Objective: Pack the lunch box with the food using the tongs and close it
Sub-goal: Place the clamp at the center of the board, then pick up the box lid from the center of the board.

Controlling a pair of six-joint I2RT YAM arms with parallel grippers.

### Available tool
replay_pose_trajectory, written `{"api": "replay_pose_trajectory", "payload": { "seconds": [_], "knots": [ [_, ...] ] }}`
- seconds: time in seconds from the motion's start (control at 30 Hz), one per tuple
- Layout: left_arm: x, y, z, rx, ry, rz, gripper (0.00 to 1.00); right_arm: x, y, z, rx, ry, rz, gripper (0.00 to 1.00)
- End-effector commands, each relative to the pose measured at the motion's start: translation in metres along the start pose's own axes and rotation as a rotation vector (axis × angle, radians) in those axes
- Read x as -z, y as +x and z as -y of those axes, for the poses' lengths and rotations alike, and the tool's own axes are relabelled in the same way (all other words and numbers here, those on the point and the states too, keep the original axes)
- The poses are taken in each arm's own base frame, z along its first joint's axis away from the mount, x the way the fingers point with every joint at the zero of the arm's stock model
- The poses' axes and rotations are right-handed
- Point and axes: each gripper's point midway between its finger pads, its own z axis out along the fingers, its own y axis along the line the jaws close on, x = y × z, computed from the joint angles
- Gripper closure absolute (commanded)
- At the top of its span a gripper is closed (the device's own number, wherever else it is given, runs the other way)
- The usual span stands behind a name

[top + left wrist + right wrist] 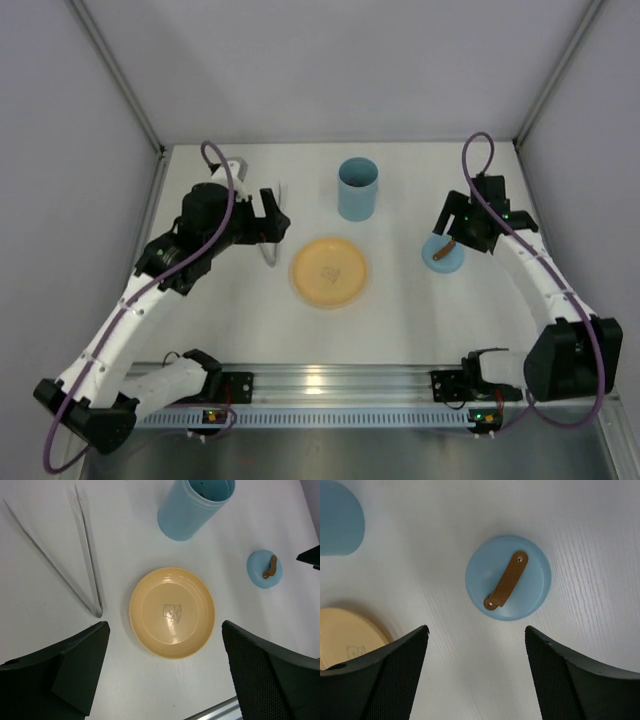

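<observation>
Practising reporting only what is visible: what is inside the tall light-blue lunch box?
The lunch box stands open, lidless. Only its shaded blue inner wall and a few dark specks show; its own wall hides the bottom, so contents cannot be told.

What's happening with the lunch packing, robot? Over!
Left gripper open, empty. Right gripper open above lid. Tongs lying on table, lunch box uncovered. Nothing in the way.

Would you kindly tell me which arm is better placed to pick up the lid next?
Right. The open right gripper hovers directly above the lid. The left gripper is across the plate, by the tongs, farther from the lid.
</observation>
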Motion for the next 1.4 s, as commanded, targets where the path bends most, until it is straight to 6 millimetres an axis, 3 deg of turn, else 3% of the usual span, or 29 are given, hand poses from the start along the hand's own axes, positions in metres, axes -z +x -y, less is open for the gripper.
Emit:
{"api": "replay_pose_trajectory", "payload": {
  "seconds": [0.0,0.03,0.13,0.4,0.5,0.73,1.37],
  "knots": [
    [0.001,0.039,-0.017,-0.024,-0.018,-0.089,0.01,-0.019,-0.046,-0.004,-0.059,0.053,0.105,0.23],
    [0.002,0.041,-0.017,-0.02,-0.01,-0.084,0.01,-0.021,-0.055,-0.008,-0.061,0.052,0.111,0.25],
    [-0.002,0.055,-0.024,-0.026,-0.023,-0.097,0.01,-0.04,-0.056,-0.007,-0.07,0.095,0.069,0.3],
    [-0.013,0.066,-0.032,-0.046,-0.041,-0.103,0.01,-0.068,-0.04,0.004,-0.156,0.181,0.021,0.47],
    [-0.016,0.072,-0.037,-0.049,-0.059,-0.118,0.01,-0.071,-0.025,-0.001,-0.142,0.188,0.004,0.48],
    [-0.015,0.075,-0.041,-0.05,-0.071,-0.117,0.02,-0.083,0.014,0.011,-0.164,0.24,-0.059,0.52],
    [-0.01,0.077,-0.041,-0.051,-0.061,-0.109,0.01,-0.092,0.023,0.015,-0.206,0.255,-0.059,0.6]
  ]
}}
